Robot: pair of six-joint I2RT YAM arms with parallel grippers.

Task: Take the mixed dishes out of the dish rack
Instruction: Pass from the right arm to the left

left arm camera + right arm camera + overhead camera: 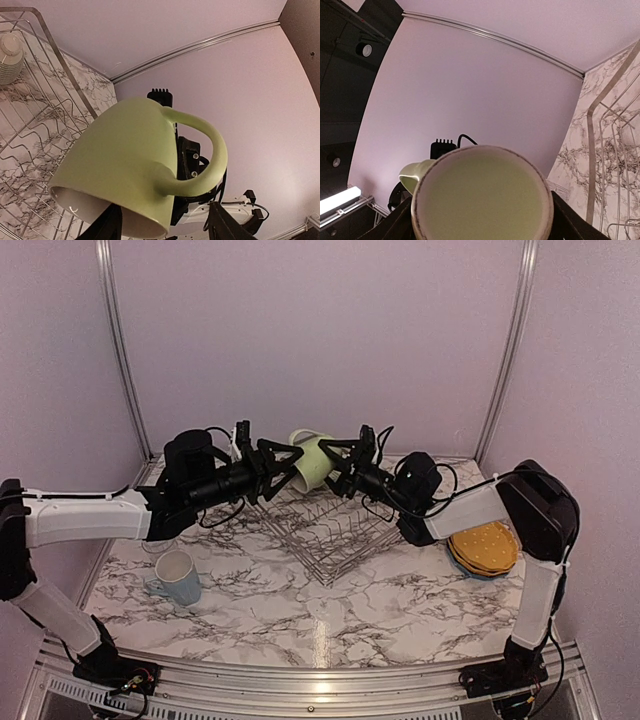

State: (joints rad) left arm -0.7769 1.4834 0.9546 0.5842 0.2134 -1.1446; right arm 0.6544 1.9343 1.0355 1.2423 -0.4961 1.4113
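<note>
From above and behind the robot, our fixed camera looks down across the marble table (380,602) to the back wall (320,340), taking in the whole scene. Our left wrist camera sits close beside the pale green cup (125,160), facing its side and mouth. The right wrist camera, closer still, faces its base. All three views share the cup and the dish rack (325,535).

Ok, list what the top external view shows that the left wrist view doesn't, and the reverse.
Only top external: the light blue mug on the table and the yellow-orange plates stacked at right. Only left wrist: a ribbed pale bowl in its top-left corner. Both: the pale green cup held in the air by the dish rack.
</note>
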